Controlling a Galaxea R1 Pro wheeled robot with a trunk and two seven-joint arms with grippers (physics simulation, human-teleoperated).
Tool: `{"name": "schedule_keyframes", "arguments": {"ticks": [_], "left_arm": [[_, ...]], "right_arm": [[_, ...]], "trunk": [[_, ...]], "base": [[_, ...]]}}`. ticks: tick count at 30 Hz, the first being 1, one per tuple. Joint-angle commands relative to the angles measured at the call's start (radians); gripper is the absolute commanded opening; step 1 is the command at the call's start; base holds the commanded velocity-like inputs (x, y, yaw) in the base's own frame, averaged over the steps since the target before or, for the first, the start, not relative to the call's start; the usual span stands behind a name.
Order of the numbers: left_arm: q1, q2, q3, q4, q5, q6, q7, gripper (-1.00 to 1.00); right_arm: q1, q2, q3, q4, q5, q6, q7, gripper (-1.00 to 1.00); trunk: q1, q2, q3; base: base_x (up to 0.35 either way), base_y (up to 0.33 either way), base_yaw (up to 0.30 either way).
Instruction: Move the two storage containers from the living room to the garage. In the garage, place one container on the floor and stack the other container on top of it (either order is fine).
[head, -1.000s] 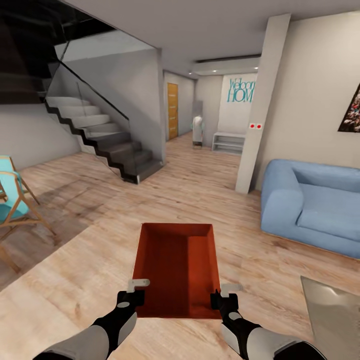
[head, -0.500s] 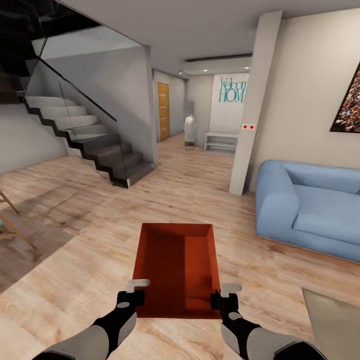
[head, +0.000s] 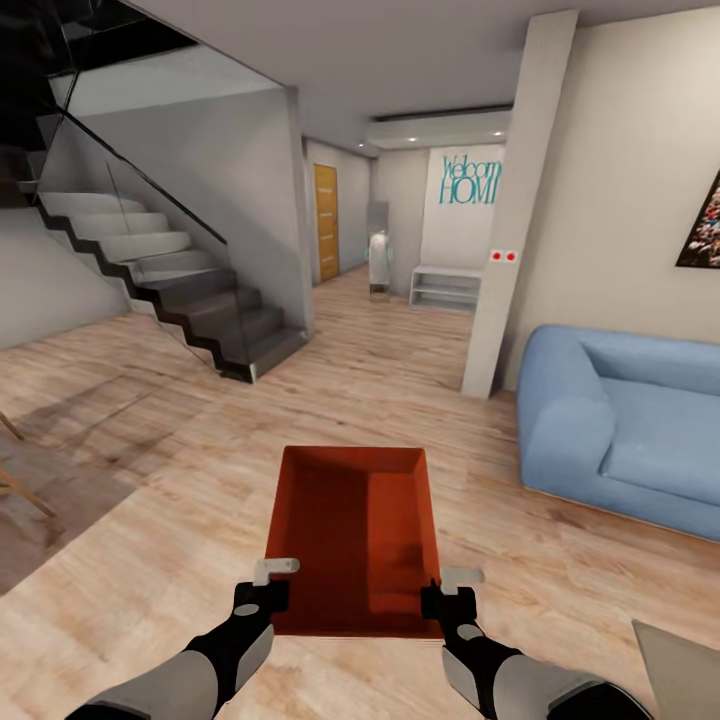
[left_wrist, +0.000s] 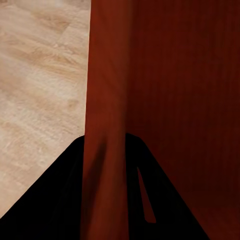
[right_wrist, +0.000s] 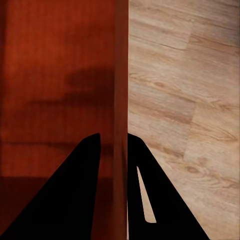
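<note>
Both grippers clamp one orange-red container (head: 355, 540), carried over the light wood floor (head: 150, 540) of the living room. The left gripper (head: 262, 592) has its fingers (left_wrist: 70, 200) closed on the left wall, and the right gripper (head: 447, 598) has its fingers (right_wrist: 80, 190) closed on the right wall. A blue sofa (head: 620, 425) stands to the right.

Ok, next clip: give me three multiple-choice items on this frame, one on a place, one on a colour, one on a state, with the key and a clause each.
1. Where does the blue sofa stand, seen from the head camera?
A. ahead to the right
B. under the staircase
C. behind the yellow door

2. What colour is the storage container?
A. grey
B. orange-red
C. teal

3. How is the container held?
A. by the left gripper alone
B. it lies on the floor, untouched
C. by both grippers, one on each side wall

Key:
1 A, the sofa sits by the right-hand wall past the pillar.
2 B, its walls and bottom are orange-red.
3 C, the left gripper and the right gripper each straddle a side wall in the wrist views.
</note>
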Motion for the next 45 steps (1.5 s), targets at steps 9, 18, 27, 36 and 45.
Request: {"name": "schedule_keyframes", "arguments": {"ticks": [9,18,27,36,45], "left_arm": [[-0.001,0.042,0.037,0.001,0.086,0.001,0.008,-1.00],[-0.001,0.042,0.037,0.001,0.086,0.001,0.008,-1.00],[-0.001,0.042,0.038,-0.001,0.088,0.001,0.008,-1.00],[-0.001,0.043,0.038,-0.001,0.088,0.001,0.008,-1.00],[-0.001,0.045,0.038,-0.006,0.088,0.001,0.008,-1.00]], "right_arm": [[-0.001,-0.012,-0.048,-0.002,0.033,0.000,0.003,-1.00],[-0.001,-0.012,-0.048,-0.002,0.033,0.000,0.003,-1.00],[-0.001,-0.012,-0.048,-0.003,0.033,0.000,0.003,-1.00],[-0.001,-0.012,-0.048,-0.002,0.033,0.000,0.003,-1.00],[-0.001,-0.012,-0.048,-0.002,0.033,-0.001,0.002,-1.00]], "trunk": [[0.001,-0.001,-0.001],[0.001,-0.001,-0.001],[0.001,-0.001,-0.001],[0.001,-0.001,-0.001],[0.001,-0.001,-0.001]], "base": [[0.323,0.000,0.000],[0.323,0.000,0.000],[0.323,0.000,0.000],[0.323,0.000,0.000],[0.323,0.000,0.000]]}}
